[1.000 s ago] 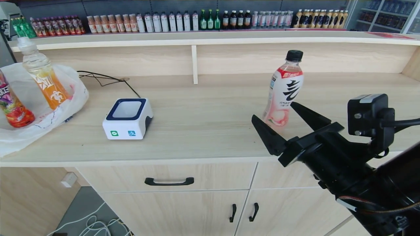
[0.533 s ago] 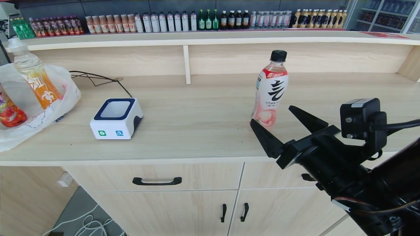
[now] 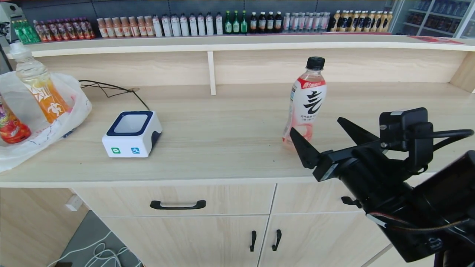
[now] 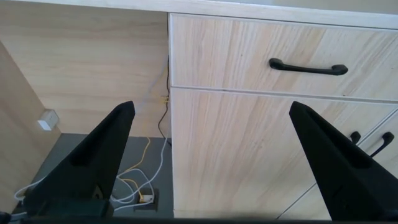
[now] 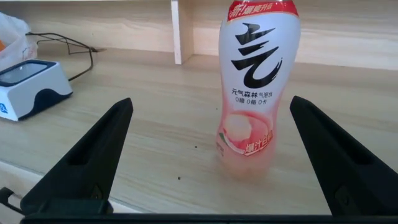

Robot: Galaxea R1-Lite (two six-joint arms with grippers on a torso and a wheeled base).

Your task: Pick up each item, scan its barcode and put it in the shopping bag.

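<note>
Your right gripper (image 3: 315,124) hovers low over the front edge of the counter (image 3: 222,148) with its fingers spread wide and nothing held. The pink drink bottle (image 3: 310,100) stands upright with its black cap on, on the counter just ahead of them. In the right wrist view the bottle (image 5: 258,81) sits ahead of the gap of the right gripper (image 5: 211,102) and touches neither finger.

The barcode scanner (image 3: 132,134) rests on the counter well to the left of the bottle. Farther left, the white shopping bag (image 3: 79,100) holds an orange drink bottle (image 3: 39,87) and a red bottle (image 3: 11,128).

Your left gripper (image 4: 211,106) is below counter level, facing the cabinet drawer (image 4: 249,50), with its fingers wide apart and empty.
</note>
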